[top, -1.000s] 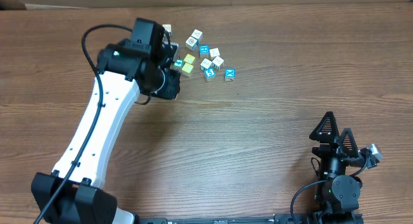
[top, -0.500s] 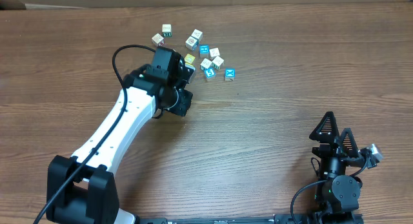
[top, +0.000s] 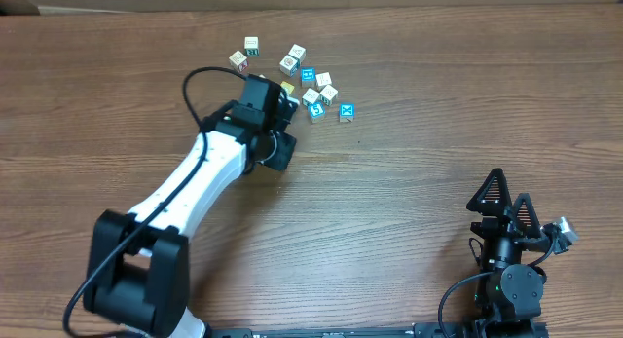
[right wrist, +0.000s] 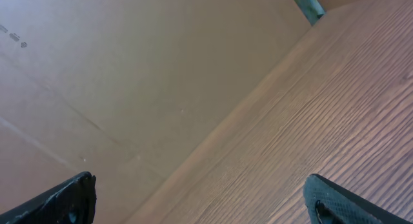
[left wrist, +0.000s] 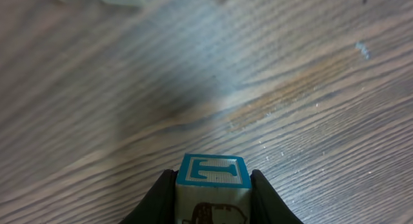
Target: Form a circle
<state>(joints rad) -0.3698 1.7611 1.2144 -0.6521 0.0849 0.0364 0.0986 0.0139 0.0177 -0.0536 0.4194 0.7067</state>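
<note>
Cube, toy, small, square-edged: top face white with a cyan border and a printed cyan T, brown drawing on the side below. I see it pinched between the black jaws of the left gripper. Left arm, white-shelled, stretches diagonally from its near-left base to the loose scatter of white, cyan and yellow cubes. Circle: two pale printed cubes close together, left of the scatter, no ring. Desk: brown wood-grain, matte. Right gripper: near-right corner, jaws spread wide, holding nothing.
</note>
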